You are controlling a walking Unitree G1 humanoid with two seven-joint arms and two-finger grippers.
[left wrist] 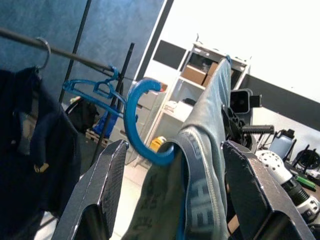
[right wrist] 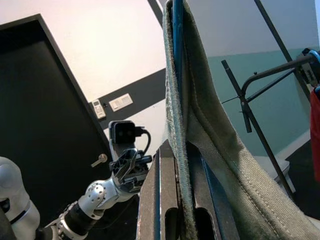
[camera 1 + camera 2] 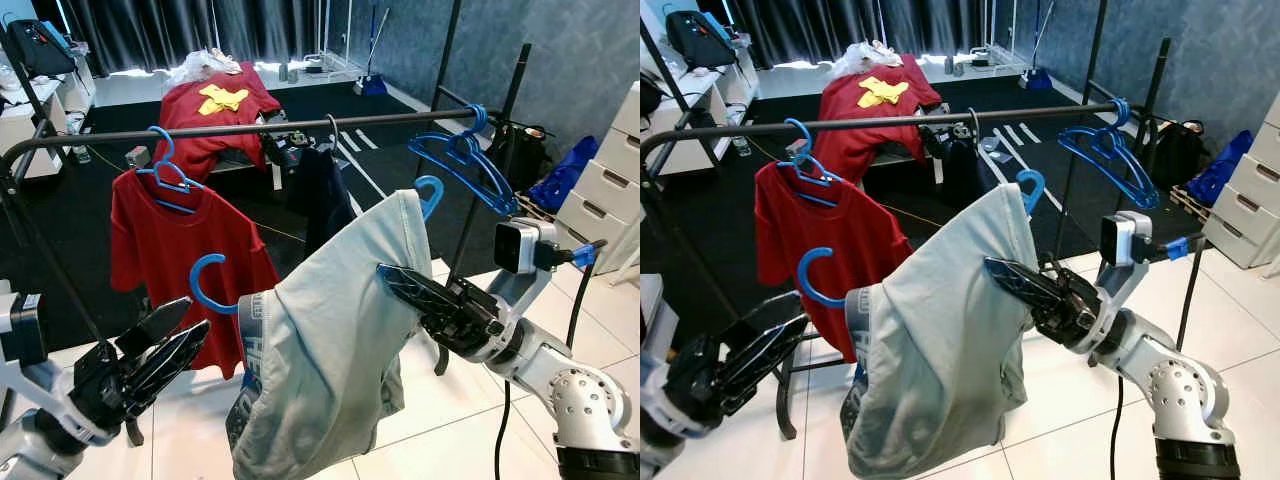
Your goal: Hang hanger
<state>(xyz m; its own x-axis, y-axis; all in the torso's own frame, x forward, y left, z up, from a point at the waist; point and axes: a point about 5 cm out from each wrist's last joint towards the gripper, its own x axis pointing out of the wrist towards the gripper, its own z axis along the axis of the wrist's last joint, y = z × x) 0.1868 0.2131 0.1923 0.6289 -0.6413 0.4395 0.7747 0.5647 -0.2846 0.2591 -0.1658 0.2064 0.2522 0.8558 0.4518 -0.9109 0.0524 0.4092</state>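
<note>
A blue hanger carrying pale grey-green trousers is held tilted in front of the black clothes rail. Its hook points to my left, and a second blue curved tip sticks up behind the cloth's top. My right gripper is shut on the hanger and cloth, and the fingers clamp both. My left gripper is open just below the hook. The hook and waistband lie just beyond its fingertips, and I see no contact.
On the rail hang a red T-shirt on a blue hanger, a dark garment and empty blue hangers. Behind it, red clothing lies on a table. White drawers stand at the right.
</note>
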